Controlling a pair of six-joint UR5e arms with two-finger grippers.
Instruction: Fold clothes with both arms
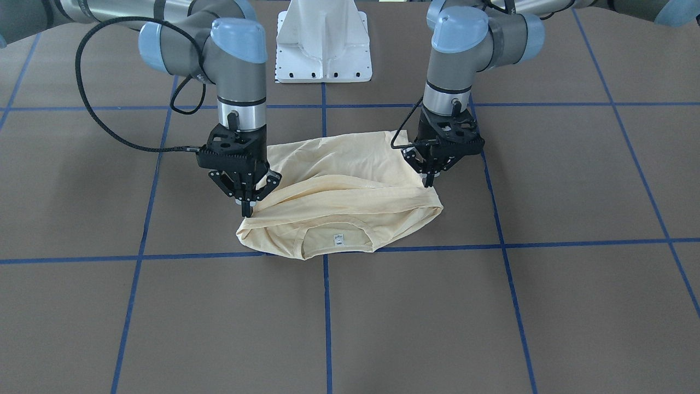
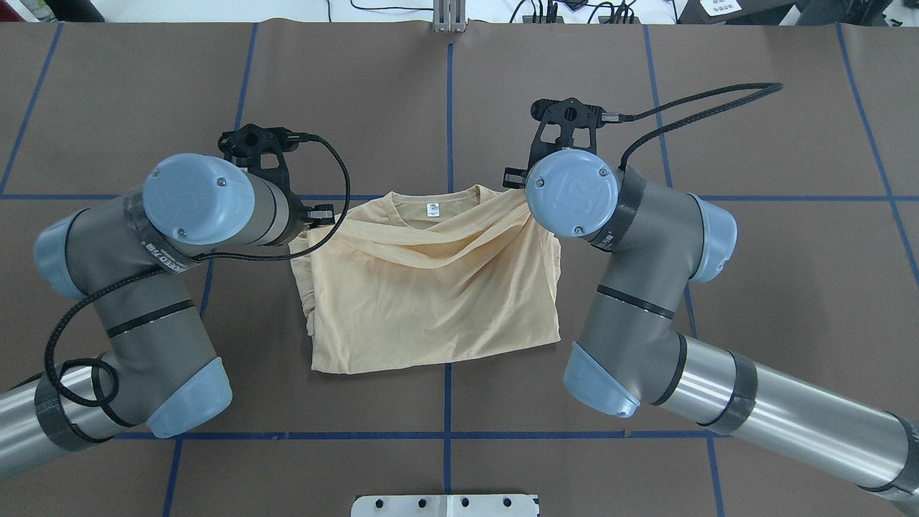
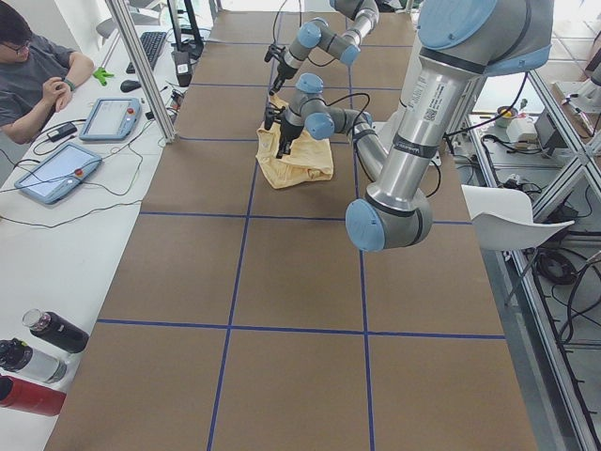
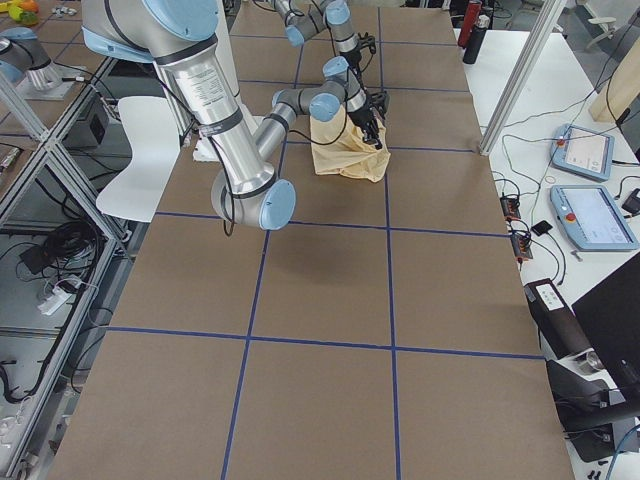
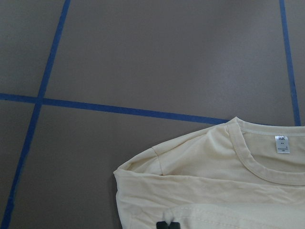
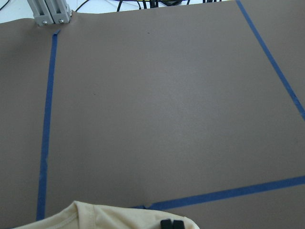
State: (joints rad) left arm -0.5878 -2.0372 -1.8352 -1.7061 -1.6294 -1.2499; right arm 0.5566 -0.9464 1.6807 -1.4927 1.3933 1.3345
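The pale cream-yellow shirt (image 1: 339, 191) lies partly folded on the brown table, collar and white neck label (image 1: 338, 238) at the far side from the robot; its print is hidden. A band of fabric is pulled across the body toward the collar (image 2: 431, 244). My left gripper (image 1: 430, 179) is shut on the shirt's edge at its side, and its fingertips (image 5: 167, 224) pinch cloth beside the collar (image 5: 267, 167). My right gripper (image 1: 247, 210) is shut on the opposite edge near the shoulder; its fingertips (image 6: 171, 223) meet over cloth (image 6: 95, 217). In the overhead view the wrists hide both grippers' fingertips.
The white pedestal base (image 1: 324, 44) stands behind the shirt. Blue tape lines (image 1: 326, 306) grid the brown table. A metal post (image 6: 50, 12) stands at the far table edge. An operator (image 3: 38, 80) sits at a side bench with tablets and bottles (image 3: 42, 343).
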